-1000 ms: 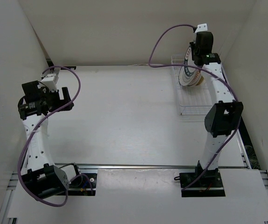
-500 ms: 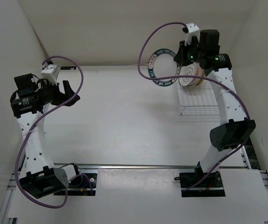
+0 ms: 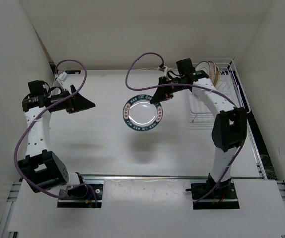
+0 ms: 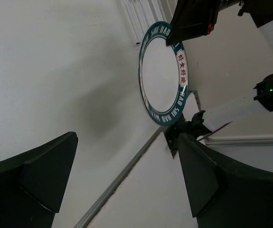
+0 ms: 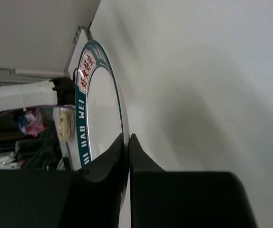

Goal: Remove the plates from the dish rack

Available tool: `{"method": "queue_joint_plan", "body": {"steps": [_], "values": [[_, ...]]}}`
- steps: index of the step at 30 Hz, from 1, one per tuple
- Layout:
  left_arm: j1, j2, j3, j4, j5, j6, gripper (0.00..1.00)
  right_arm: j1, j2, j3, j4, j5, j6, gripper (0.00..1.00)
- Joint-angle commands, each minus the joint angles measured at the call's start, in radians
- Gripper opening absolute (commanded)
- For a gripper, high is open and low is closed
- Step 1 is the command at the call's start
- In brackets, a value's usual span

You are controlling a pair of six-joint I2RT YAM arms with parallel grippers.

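Midway over the surface [image 3: 107,148], a white plate [image 3: 142,113] with a dark lettered rim band is held aloft, its edge clamped between the fingers of the right gripper [image 3: 158,96]. The left gripper [image 3: 85,104] is seen off to its left, fingers spread apart and holding nothing. Other plates [image 3: 208,71] are seen standing in the dish rack [image 3: 204,106] at the far right.

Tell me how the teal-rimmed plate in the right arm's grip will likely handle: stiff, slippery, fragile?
The teal-rimmed plate looks stiff: it shows a flat round outline though the right end effector pinches only its rim. Its glossy face suggests a slick glaze, so it might pivot or slip. Held above the table, it could chip if dropped.
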Motion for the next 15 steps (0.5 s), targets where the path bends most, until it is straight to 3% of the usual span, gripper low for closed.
{"method": "queue_joint_plan", "body": {"steps": [1, 15], "values": [[0.003, 0.023, -0.036, 0.055, 0.132, -0.071, 0.96, 0.053, 0.014, 0.053, 0.065, -0.125, 0.055, 0.0], [-0.193, 0.195, -0.055, 0.071, 0.031, -0.072, 0.96, 0.162, 0.215, 0.263, 0.191, -0.125, 0.187, 0.0]]}}
